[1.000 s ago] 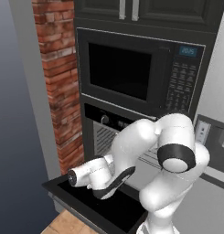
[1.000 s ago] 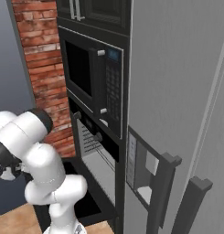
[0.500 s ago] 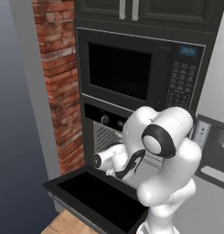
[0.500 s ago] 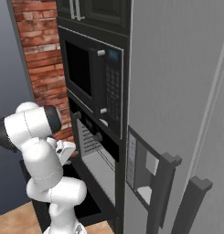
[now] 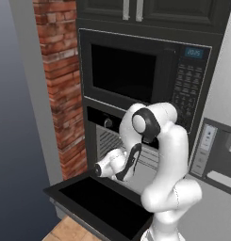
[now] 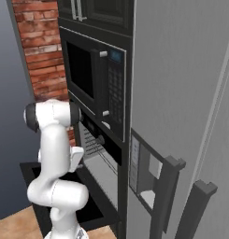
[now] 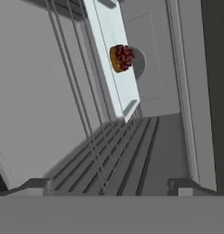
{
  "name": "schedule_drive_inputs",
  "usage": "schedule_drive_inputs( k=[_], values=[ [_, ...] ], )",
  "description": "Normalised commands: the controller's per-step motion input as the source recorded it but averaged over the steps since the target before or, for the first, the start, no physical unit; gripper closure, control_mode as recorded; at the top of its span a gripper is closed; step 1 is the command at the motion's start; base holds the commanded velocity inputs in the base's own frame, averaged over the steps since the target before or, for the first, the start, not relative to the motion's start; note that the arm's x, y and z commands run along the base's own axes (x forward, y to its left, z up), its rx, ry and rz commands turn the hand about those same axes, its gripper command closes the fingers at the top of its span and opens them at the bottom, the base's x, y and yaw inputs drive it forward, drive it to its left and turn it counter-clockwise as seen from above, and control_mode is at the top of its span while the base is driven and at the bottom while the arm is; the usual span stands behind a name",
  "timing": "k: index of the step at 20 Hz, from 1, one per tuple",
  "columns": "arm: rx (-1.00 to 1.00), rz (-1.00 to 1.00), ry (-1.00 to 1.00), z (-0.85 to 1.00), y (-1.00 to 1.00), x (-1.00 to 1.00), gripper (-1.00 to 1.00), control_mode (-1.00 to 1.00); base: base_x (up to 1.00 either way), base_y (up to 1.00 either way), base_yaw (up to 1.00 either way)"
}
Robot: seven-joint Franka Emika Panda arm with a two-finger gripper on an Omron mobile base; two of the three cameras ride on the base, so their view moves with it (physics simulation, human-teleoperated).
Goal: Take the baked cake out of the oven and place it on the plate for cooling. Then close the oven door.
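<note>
A rendered kitchen wall in dim, even light. A red brick column [image 5: 60, 89] rises at the left, with a plain grey-blue wall [image 5: 15, 117] beside it. Dark cabinets [image 5: 150, 12] with slim metal handles sit at the top. Below them a black microwave [image 5: 140, 77] with a keypad is built into the wall. To the right stands a grey refrigerator [image 6: 181, 93] with a dispenser panel. A patch of light wooden floor [image 5: 72, 230] shows at the bottom.

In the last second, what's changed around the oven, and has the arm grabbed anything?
The arm swung from low over the left of the dropped oven door up and rightward, so the gripper now points into the oven cavity. The hand view looks at the cake on its light tray. Nothing has been grasped; the jaws stand open. The door stayed down, the microwave shut.
</note>
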Motion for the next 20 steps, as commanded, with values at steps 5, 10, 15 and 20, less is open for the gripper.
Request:
schedule_drive_inputs(
  k=[5, 10, 15, 20],
  values=[
    [-0.19, -0.09, -0.02, -0.32, -0.02, 0.75, -1.00, -1.00, 0.00, 0.00, 0.00],
    [-0.14, -0.07, 0.00, -0.32, -0.12, 0.81, -1.00, -1.00, 0.00, 0.00, 0.00],
    [-0.08, -0.05, 0.00, -0.47, -0.32, 0.70, -1.00, -1.00, 0.00, 0.00, 0.00],
    [-0.01, -0.03, 0.00, -0.45, -0.35, 0.66, -1.00, -1.00, 0.00, 0.00, 0.00]
  ],
)
